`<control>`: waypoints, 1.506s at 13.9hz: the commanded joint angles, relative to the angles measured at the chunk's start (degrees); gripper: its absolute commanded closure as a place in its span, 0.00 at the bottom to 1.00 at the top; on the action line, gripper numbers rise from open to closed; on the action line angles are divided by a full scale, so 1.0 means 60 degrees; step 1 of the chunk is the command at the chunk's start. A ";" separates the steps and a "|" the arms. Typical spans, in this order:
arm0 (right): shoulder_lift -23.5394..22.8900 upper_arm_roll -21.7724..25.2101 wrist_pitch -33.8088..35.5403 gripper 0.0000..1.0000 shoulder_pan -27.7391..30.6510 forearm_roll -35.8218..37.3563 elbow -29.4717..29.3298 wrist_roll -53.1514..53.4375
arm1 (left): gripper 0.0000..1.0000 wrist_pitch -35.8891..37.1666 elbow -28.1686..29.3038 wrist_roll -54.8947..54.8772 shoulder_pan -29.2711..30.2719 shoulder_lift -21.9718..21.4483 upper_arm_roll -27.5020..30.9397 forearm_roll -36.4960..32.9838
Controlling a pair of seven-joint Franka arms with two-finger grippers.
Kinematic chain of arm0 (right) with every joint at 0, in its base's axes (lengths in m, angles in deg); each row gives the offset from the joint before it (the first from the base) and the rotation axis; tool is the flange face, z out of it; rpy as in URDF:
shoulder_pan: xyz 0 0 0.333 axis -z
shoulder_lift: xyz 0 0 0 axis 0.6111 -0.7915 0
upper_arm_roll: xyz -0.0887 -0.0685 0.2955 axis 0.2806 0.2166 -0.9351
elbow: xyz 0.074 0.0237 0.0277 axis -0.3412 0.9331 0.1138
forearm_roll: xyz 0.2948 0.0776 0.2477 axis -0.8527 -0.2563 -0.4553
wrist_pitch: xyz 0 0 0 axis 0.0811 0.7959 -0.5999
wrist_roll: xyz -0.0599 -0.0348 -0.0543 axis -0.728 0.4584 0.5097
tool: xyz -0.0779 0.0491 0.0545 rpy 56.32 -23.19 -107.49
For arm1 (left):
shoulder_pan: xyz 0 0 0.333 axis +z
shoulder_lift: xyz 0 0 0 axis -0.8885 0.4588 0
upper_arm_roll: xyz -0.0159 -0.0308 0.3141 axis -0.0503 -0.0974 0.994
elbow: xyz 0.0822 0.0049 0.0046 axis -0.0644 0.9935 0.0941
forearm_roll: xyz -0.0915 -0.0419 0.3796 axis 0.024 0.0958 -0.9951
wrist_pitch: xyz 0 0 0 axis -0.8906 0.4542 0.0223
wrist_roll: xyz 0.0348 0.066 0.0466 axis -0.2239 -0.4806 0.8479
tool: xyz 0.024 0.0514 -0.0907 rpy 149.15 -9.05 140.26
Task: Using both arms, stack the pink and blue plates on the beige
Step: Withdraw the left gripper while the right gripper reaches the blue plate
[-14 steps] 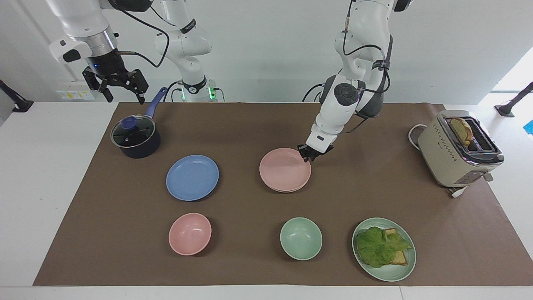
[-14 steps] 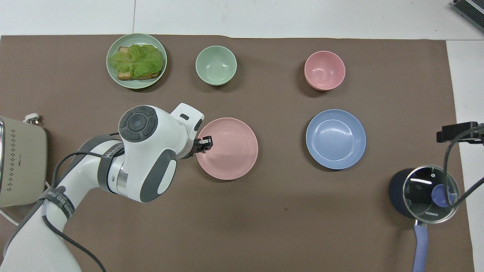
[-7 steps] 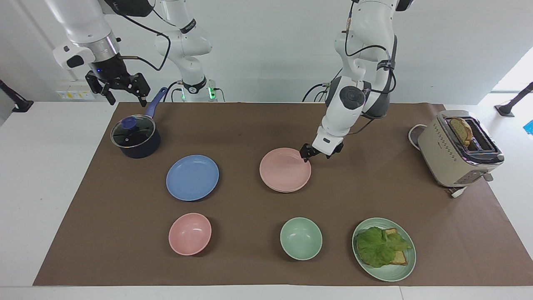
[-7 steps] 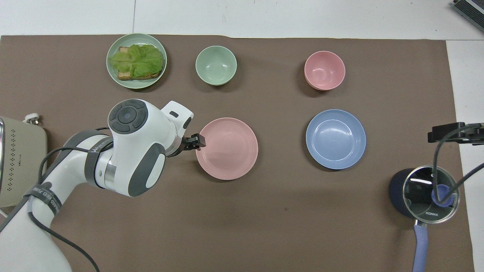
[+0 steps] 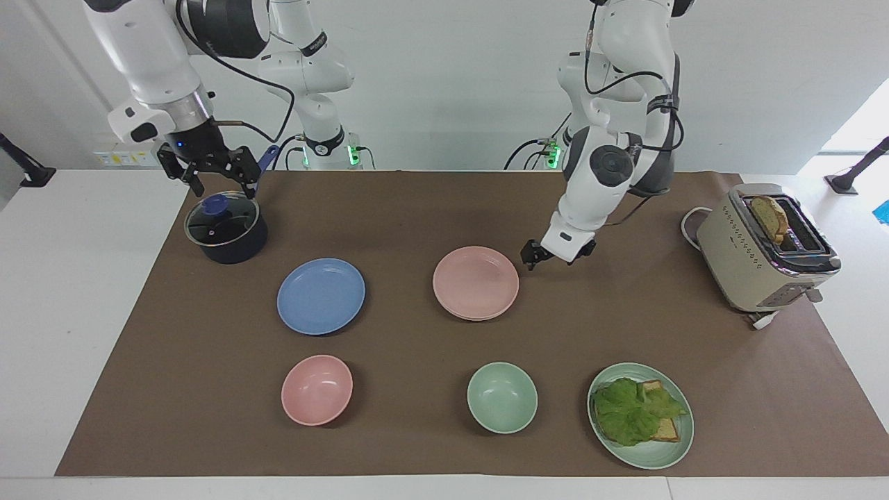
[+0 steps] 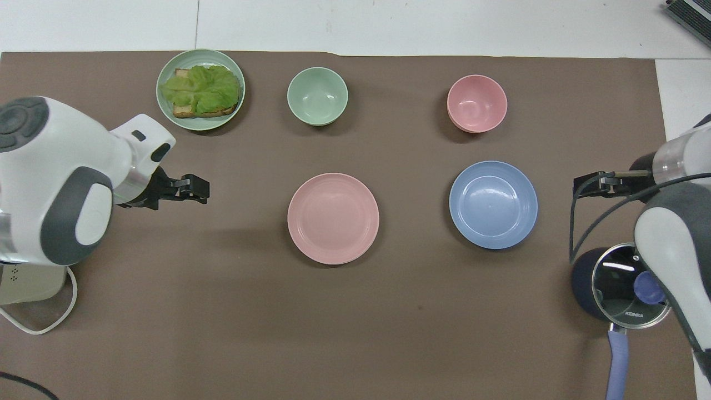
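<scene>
Here, the round pale pink matte plate (image 5: 476, 282) was seen resting on a second plate of the same size, of which only a thin rim showed beneath it, presumably the beige one, near the middle of the brown-covered surface (image 5: 625, 326). The round periwinkle blue matte plate (image 5: 321, 296) lay flat beside that pair, toward the right arm's end, and apart from it. The left claw (image 5: 553, 254) was held empty, fingers spread, well above the bare covering and well away from the pink plate's rim, toward the left arm's end. The right claw (image 5: 215, 173) hung released and empty over the bare covering beside the dark lidded saucepan (image 5: 226, 227); the blue plate lay farther from the robots than that saucepan. The right arm was judged the nearer to the blue plate, so the coming pick would fall to it, with the carry running toward the pink stack.
</scene>
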 commanded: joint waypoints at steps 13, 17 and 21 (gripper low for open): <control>-0.2374 -0.0029 -0.3636 0.00 0.0059 -0.1094 0.1581 -0.1214 | 0.00 0.3202 -0.2353 -0.1326 0.0959 -0.1187 0.0048 -0.1021; -0.2565 -0.0029 -0.3754 0.00 0.0074 -0.1109 0.1581 -0.1361 | 0.00 0.3234 -0.2399 -0.1326 0.0959 -0.1348 0.0063 -0.1021; -0.2551 -0.0029 -0.3754 0.31 0.0074 -0.1123 0.1654 -0.1361 | 0.00 0.3234 -0.2384 -0.1223 0.0973 -0.1348 0.0077 -0.0992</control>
